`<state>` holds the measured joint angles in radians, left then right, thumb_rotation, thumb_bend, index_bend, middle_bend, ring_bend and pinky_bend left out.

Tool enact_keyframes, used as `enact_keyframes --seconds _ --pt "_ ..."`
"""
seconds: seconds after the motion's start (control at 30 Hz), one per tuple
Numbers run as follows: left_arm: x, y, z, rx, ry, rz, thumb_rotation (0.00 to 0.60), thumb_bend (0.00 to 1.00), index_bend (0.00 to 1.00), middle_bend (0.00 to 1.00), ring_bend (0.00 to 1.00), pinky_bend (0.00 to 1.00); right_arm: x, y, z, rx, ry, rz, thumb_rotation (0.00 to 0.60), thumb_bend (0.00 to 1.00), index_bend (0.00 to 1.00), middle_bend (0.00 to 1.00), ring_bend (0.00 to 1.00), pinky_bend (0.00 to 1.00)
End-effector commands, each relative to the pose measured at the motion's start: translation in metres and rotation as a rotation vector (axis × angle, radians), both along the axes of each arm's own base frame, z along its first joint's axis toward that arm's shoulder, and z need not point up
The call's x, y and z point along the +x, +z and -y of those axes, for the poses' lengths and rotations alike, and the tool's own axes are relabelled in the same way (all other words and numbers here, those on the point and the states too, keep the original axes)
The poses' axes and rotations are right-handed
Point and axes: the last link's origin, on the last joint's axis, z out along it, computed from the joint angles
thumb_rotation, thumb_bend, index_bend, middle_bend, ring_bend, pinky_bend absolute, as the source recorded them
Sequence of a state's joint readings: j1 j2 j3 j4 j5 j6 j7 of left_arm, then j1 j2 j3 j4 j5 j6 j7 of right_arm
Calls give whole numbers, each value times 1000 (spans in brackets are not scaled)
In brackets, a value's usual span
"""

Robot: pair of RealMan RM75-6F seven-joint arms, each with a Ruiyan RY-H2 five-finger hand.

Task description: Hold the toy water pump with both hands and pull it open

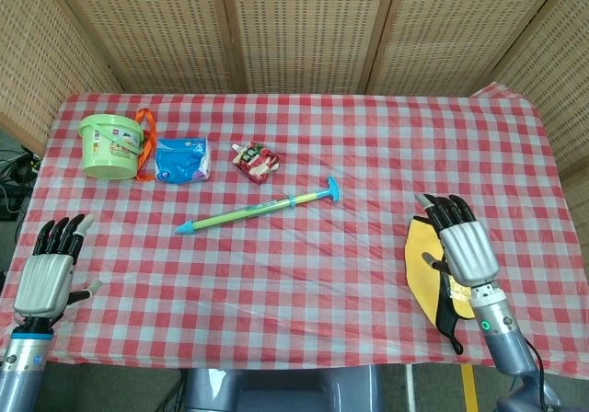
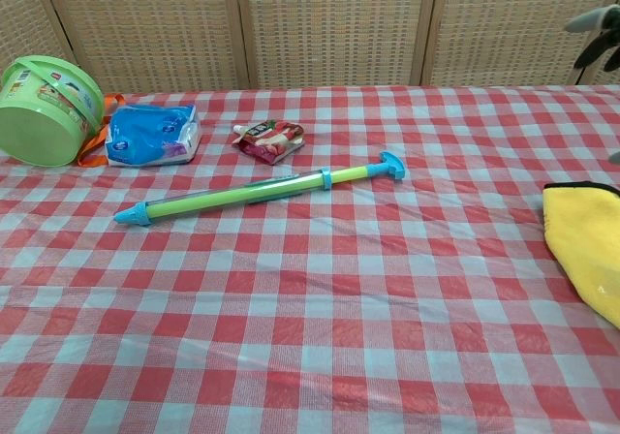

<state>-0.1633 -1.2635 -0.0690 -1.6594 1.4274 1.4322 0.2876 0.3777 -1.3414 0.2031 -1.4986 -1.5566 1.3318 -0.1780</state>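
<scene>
Toy water pump (image 1: 259,209) lies mid-table, long axis running left-right, T-handle toward my right hand (image 1: 463,246), tip toward my left hand (image 1: 47,274). Both hands empty, fingers apart; right nearer.

checked table (image 1: 368,145), toy water pump (image 1: 258,209), green bucket (image 1: 110,145), blue packet (image 1: 182,160), red pouch (image 1: 257,161), yellow cloth (image 1: 424,263)

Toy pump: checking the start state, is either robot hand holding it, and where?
No. The toy pump lies untouched; both hands are open.
</scene>
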Motion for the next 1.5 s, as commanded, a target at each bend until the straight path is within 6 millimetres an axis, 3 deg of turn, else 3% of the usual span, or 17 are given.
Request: enact_keyframes --seconds 0.03,0.17,0.3,0.5,0.73,0.87,0.93,1.13,1.5 --pt "-2 -1 -3 -4 11 1 600 38 0 0 0 0 18 -8 28 10 1 -35 600 123 182 669 644 487" --pt "-5 -2 -6 -8 21 4 600 39 0 0 0 0 32 -23 57 38 -11 -84 600 123 240 827 784 573" --pt "-5 -4 -7 -12 18 7 600 40 0 0 0 0 46 -44 81 67 -18 -142 600 125 286 907 856 622" --pt "-4 -4 -10 -14 17 14 600 41 0 0 0 0 70 -70 102 104 -3 -192 600 155 323 943 885 640" --pt "-6 -5 -14 -21 24 18 600 41 0 0 0 0 94 -94 125 142 -19 -209 600 256 370 958 897 640" --pt "-7 -7 -16 -31 29 23 600 41 0 0 0 0 104 -108 133 169 -40 -194 600 304 385 960 898 640" --pt "-7 -7 -17 -36 33 27 600 41 0 0 0 0 111 -124 135 205 -42 -197 600 308 387 960 898 640" --pt "-9 -7 -19 -43 43 33 600 41 0 0 0 0 113 -148 141 231 -56 -196 600 324 418 965 899 640" --pt "-12 -6 -19 -38 53 35 600 41 0 0 0 0 114 -167 148 244 -50 -194 600 377 476 978 912 640"
